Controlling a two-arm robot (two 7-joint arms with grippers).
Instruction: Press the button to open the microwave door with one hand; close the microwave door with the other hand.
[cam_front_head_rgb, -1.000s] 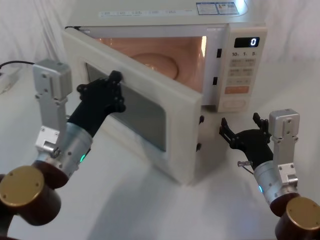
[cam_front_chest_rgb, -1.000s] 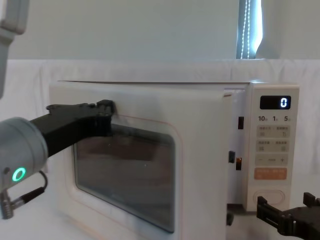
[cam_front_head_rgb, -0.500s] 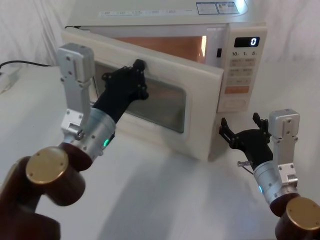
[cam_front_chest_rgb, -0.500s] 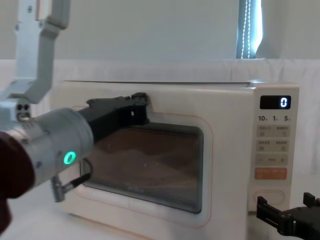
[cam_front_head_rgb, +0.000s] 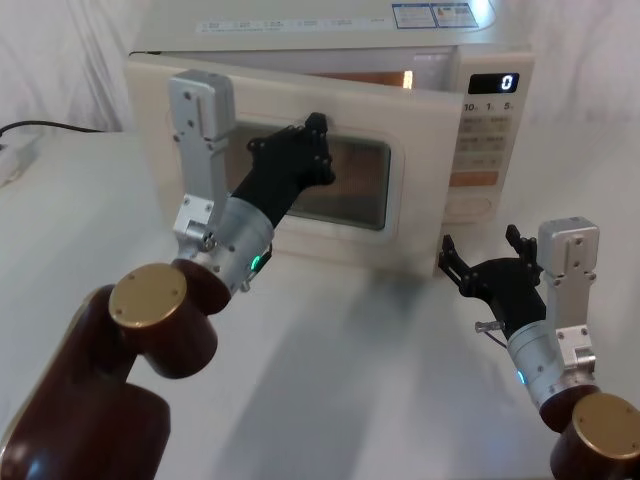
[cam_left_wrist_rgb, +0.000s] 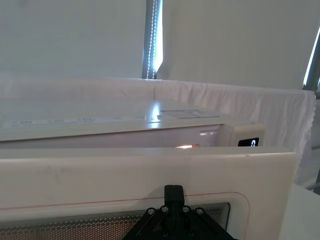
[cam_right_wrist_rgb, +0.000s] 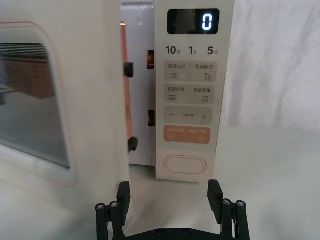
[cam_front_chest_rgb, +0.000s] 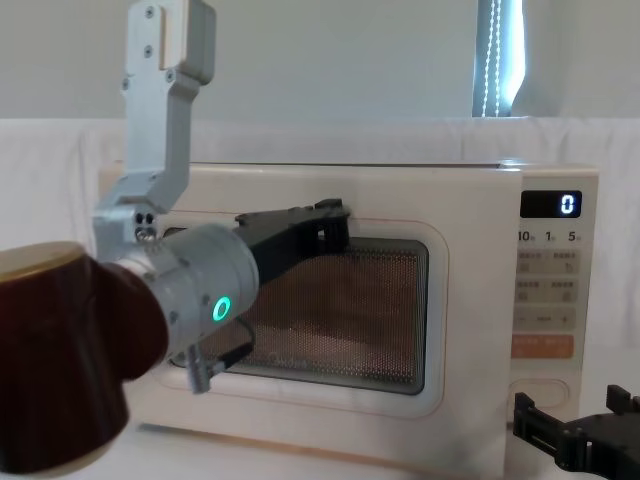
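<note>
The cream microwave (cam_front_head_rgb: 300, 35) stands at the back of the table, its display reading 0. The microwave door (cam_front_head_rgb: 405, 215) is almost closed, with a narrow lit gap left along its top and at the latch side (cam_right_wrist_rgb: 127, 100). My left gripper (cam_front_head_rgb: 316, 138) is shut, its tip pressed against the door's front just above the dark window (cam_front_chest_rgb: 360, 310). My right gripper (cam_front_head_rgb: 480, 250) hovers open, low in front of the control panel. The oval button (cam_right_wrist_rgb: 185, 165) sits just beyond its fingertips (cam_right_wrist_rgb: 123, 192), untouched.
A black cable (cam_front_head_rgb: 45, 127) and a white power strip (cam_front_head_rgb: 10, 160) lie at the far left of the white table. An orange key (cam_right_wrist_rgb: 186, 135) sits above the button. White curtains hang behind the microwave.
My left gripper has pushed the door from wide open to nearly closed, swinging it rightward toward the oven. The right arm has not moved.
</note>
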